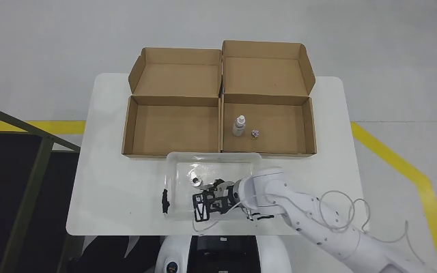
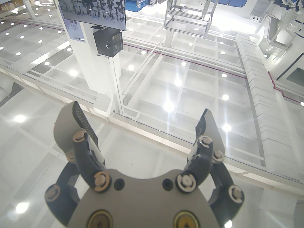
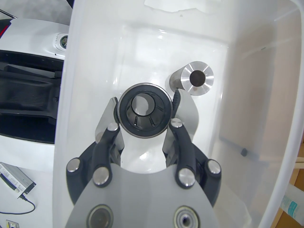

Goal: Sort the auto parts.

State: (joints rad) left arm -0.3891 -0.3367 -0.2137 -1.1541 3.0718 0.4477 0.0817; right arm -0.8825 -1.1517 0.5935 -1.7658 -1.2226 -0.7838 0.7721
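Bearing, a short black-rimmed sleeve with a hollow bore, sits pinched between the fingers of the right gripper, one pad on each side of its rim, low inside the clear plastic bin at the robot's edge of the table. I cannot tell whether it is off the bin floor. The left gripper is spread wide with nothing between its fingers, turned up toward the ceiling. Just beside the held part lies a metal cylinder, near one fingertip but apart from the bearing.

Beyond the bin stand two open cardboard boxes side by side: the left box and the right box, which holds a white bottle and a small part close together.

The step in hand looks like the pick of one part from the bin. The next move likely calls for a straight lift over the bin wall without knocking the cylinder, then a carry across to whichever box suits this part.
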